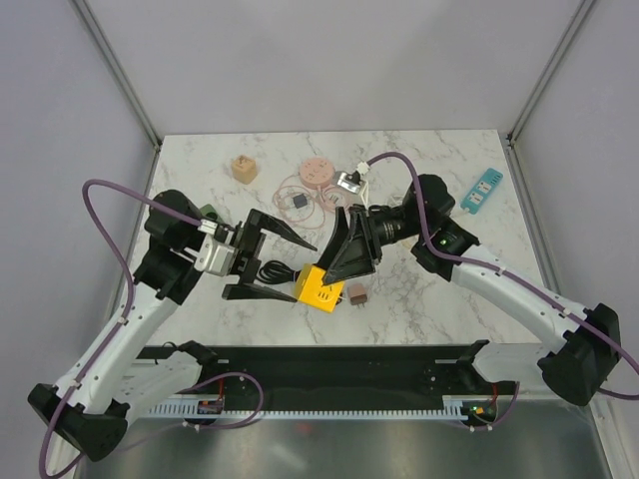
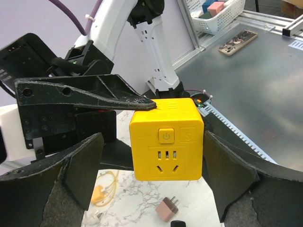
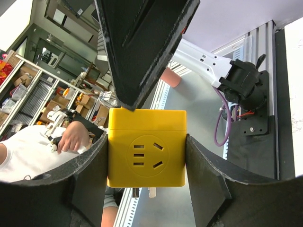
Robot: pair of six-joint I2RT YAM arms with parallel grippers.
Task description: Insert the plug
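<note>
the right gripper (image 3: 147, 161) is clenched on the yellow socket cube (image 1: 321, 290), one pad pressed to each side of it, holding it up just below the centre of the overhead view. the left gripper (image 1: 300, 269) is released, its jaws spread wide to either side of the cube. in the left wrist view a clear gap shows on the left of the cube; on the right the pad sits so close that we cannot tell whether it touches. one right finger (image 2: 94, 94) lies across the cube's top edge there.

the plug (image 1: 356, 294), small and brownish, lies on the marble table (image 1: 419, 289) just right of the cube, its prongs (image 2: 174, 201) free. nothing grips it. a blue power strip (image 1: 483, 190) lies at the upper right.
</note>
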